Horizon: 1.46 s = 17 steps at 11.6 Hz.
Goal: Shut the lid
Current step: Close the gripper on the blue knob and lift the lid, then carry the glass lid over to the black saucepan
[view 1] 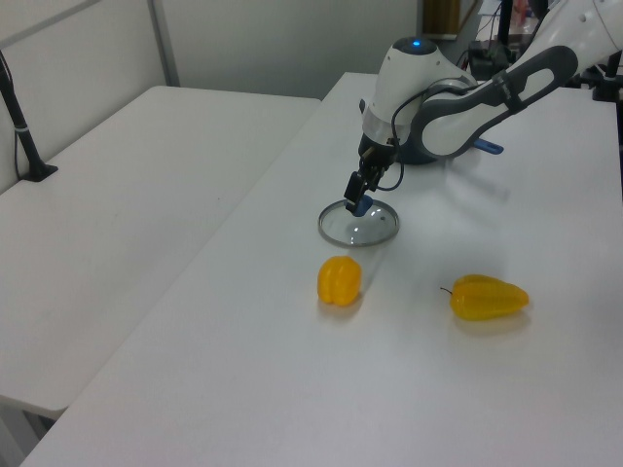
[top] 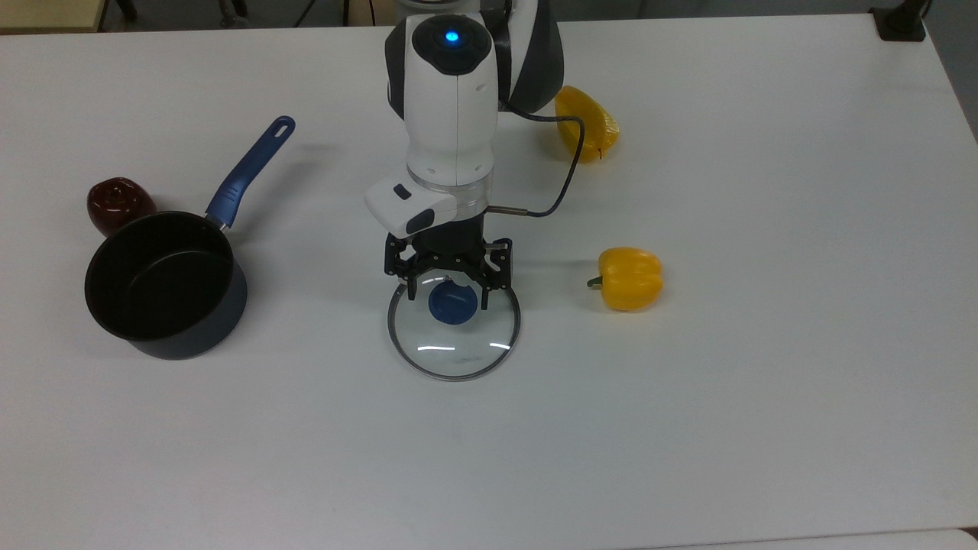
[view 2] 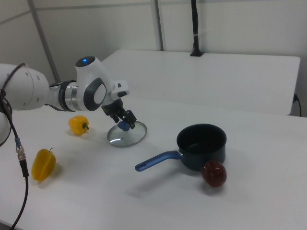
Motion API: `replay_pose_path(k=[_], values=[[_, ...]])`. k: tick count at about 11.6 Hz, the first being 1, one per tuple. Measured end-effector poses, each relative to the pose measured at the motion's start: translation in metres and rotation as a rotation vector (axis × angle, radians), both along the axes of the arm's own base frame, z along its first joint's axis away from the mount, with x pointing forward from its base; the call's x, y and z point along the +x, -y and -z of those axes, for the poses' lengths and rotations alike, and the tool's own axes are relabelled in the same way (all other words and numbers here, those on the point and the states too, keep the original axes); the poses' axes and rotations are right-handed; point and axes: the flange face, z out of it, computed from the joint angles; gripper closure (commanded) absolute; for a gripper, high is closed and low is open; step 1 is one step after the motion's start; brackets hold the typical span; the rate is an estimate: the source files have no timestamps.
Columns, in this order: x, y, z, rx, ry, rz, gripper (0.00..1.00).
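Glass, round and clear with a thin metal rim, the lid [top: 454,330] lies flat on the white table [top: 764,382], probably weighty, slippery and breakable. Its blue central knob [top: 452,302] is the handhold; the black two-finger gripper [top: 449,293] straddles it, fingers apart.
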Motion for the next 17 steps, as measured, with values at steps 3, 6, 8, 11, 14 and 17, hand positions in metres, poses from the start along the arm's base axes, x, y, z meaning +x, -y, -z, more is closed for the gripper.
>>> replay_pose_path(k=[3,6,8,11,14,17], values=[[0.0,-0.001,0.005,-0.014,0.001,0.018,0.46],[0.0,-0.004,0.005,-0.021,0.007,0.038,0.55],[0.001,-0.004,0.002,-0.018,0.013,0.044,0.55],[0.003,0.007,-0.034,-0.029,-0.001,0.078,0.55],[0.003,0.042,-0.1,-0.056,-0.068,0.155,0.55],[0.002,0.099,-0.145,-0.063,-0.078,0.233,0.55]])
